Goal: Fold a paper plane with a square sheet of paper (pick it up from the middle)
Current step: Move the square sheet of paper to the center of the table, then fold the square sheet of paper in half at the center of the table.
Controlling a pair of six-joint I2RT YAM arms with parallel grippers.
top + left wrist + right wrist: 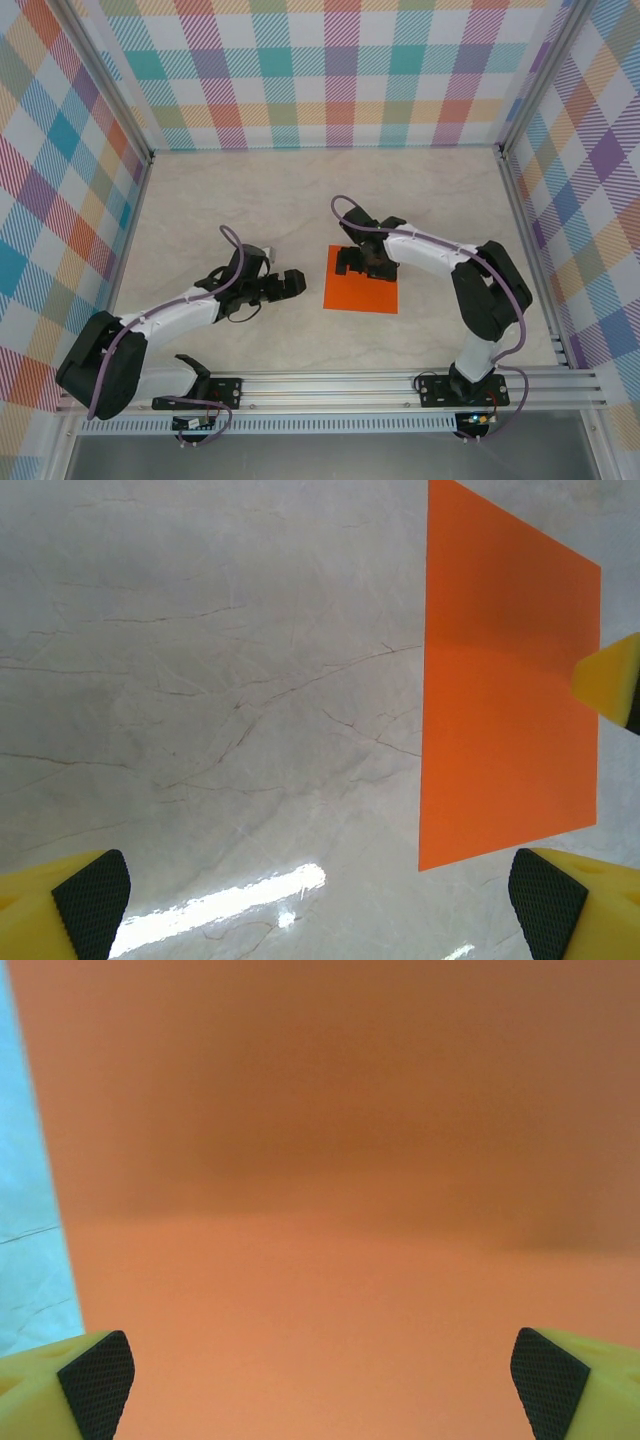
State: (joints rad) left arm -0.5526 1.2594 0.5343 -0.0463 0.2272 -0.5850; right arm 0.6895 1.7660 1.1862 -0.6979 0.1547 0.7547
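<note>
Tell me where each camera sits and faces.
Top external: above and behind the arms, looking down on the table; shows both, left gripper beside the orange sheet, right gripper over it.
Left wrist: on the left arm, facing down at table and sheet; its fingertips show.
Right wrist: low over the sheet, facing down; its fingertips show.
Shared: the sheet, in all three.

I am looking down at a pale, marble-patterned worktop (250,190), thin dark veins running across it and a streak of glare (220,905) shining off it. Pastel plaid walls (340,70) are enclosing three sides, and a slotted aluminium rail (330,385) is running along the near edge.
</note>
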